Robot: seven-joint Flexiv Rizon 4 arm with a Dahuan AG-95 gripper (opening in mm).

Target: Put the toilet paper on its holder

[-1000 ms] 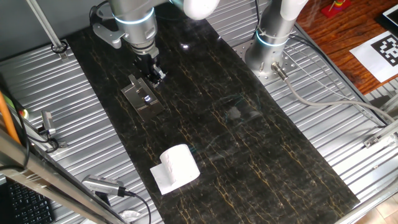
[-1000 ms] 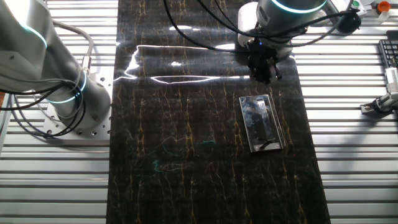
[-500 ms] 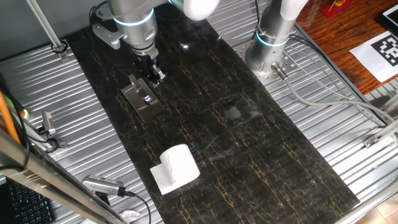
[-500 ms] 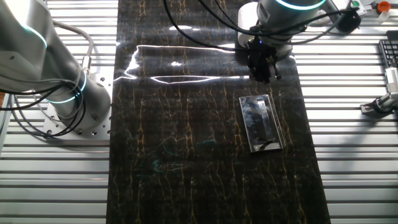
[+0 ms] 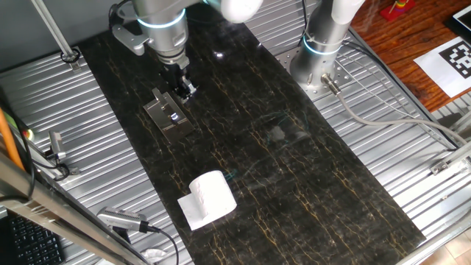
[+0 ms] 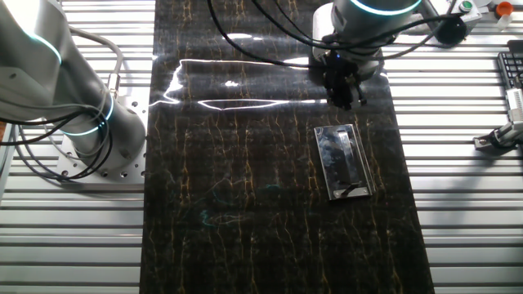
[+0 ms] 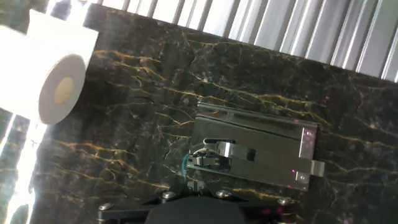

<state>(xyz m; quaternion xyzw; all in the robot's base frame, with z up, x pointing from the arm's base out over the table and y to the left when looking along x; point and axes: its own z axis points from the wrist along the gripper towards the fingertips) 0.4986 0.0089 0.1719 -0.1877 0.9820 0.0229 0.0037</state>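
Hand [image 5: 183, 87] above holder [image 5: 168, 113], toilet paper [image 5: 213, 197] well apart.

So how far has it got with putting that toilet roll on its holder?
Hardly started. Nothing looks done: the toilet paper lies on its side on the dark table, apart from the holder. The gripper hangs above the holder, holding nothing I can see. Left to do: reach the roll, grasp it, and put it on the holder.

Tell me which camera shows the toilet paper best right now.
One fixed view: the whole toilet paper lies on the dark mat, its loose sheet showing. The hand view catches only part of it, cut off at the frame's corner. The other fixed view does not show it.
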